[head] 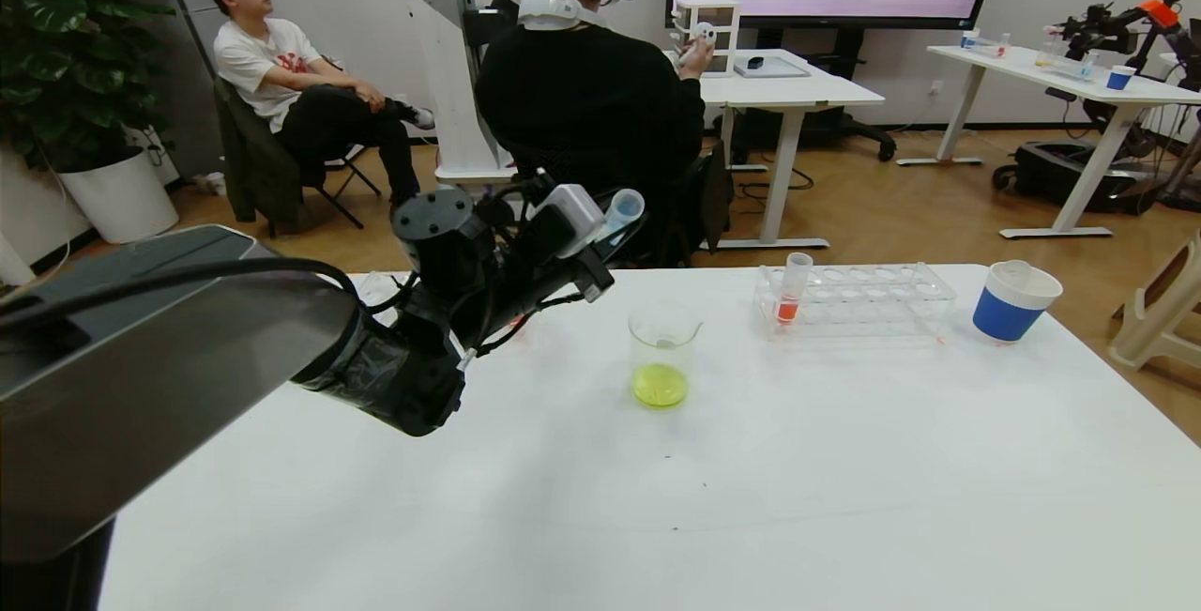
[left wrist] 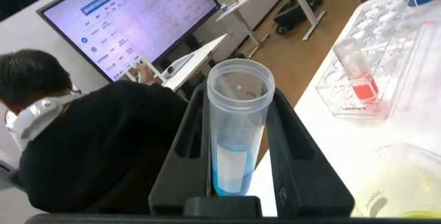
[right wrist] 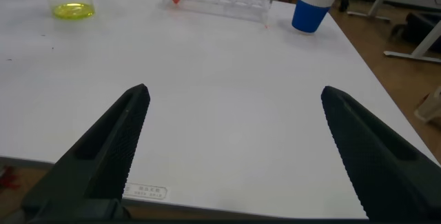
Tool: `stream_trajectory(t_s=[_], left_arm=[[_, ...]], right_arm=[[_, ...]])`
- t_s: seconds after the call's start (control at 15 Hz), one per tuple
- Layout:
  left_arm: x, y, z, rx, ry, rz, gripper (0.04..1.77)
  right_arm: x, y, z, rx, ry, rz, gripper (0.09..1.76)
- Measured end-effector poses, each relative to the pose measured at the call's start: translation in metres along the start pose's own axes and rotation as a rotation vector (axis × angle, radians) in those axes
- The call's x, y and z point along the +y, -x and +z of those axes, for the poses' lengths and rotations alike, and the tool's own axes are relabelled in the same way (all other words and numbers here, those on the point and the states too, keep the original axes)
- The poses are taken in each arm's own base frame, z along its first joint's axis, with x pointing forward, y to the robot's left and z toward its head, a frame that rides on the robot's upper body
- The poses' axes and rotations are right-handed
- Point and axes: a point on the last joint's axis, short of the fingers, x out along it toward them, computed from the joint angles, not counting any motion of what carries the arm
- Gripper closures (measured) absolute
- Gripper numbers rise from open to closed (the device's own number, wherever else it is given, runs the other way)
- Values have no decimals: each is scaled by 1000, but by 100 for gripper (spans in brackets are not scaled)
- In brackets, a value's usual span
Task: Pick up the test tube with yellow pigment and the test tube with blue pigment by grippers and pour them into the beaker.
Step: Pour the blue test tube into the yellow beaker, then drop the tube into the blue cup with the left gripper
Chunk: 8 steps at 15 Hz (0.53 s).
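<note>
Left claw [left wrist: 238, 148] clamps one clear plastic test tube with blue pigment [left wrist: 236, 131] above the white surface [head: 657, 498]; one glass beaker [head: 661, 353] holds yellow-green liquid. Right claw [right wrist: 234, 148] gapes empty.

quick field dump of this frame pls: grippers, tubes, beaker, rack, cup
left gripper: shut on the test tube with blue pigment, raised over the table, left of the beaker
right gripper: open, empty, low over the table's near side
beaker: upright, yellow-green liquid in its base
tube rack: behind the beaker to the right, one orange-red tube at its left end
paper cup: blue and white, right of the rack
</note>
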Motion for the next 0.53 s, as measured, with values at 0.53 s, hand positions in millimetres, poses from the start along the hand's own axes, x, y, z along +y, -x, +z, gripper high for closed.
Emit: stream_trajectory(t_s=[0.53], left_arm=[[-19, -5, -11, -88, -345, -123, 131]], right_arm=[[0, 0, 0, 0, 0, 0, 11]])
